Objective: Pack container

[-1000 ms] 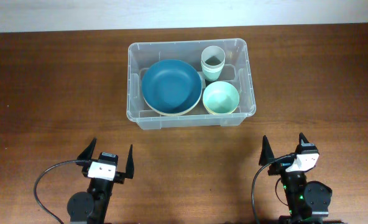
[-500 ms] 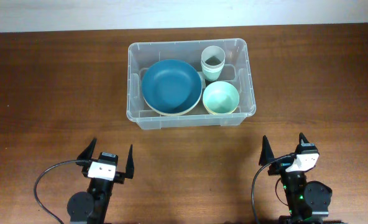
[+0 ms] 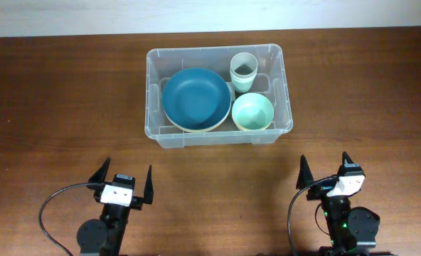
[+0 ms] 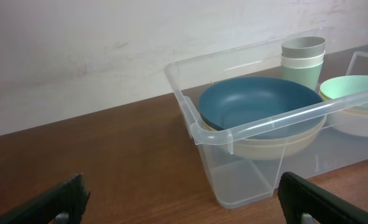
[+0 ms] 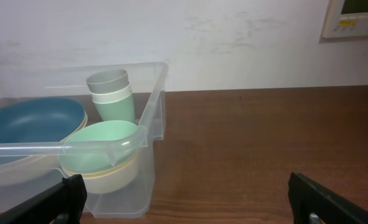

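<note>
Overhead view, container (image 3: pixel 218 135) beyond both open end effectors, left (image 3: pixel 125 183), right (image 3: pixel 325 172)

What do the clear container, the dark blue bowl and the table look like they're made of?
The container looks like clear, glossy plastic: you can see straight through its walls. The dark blue bowl seems matte plastic or similar, without sharp glare. The table looks like brown wood or veneer, with visible grain.

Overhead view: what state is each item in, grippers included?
Clear rectangular plastic container: upright, lidless, holding dishes.
Dark blue round bowl: upright, stacked on a cream bowl, inside.
Mint green round bowl: upright, stacked on a pale bowl, inside.
Pale green cups: upright, nested, inside.
Left gripper: open, empty.
Right gripper: open, empty.
</note>
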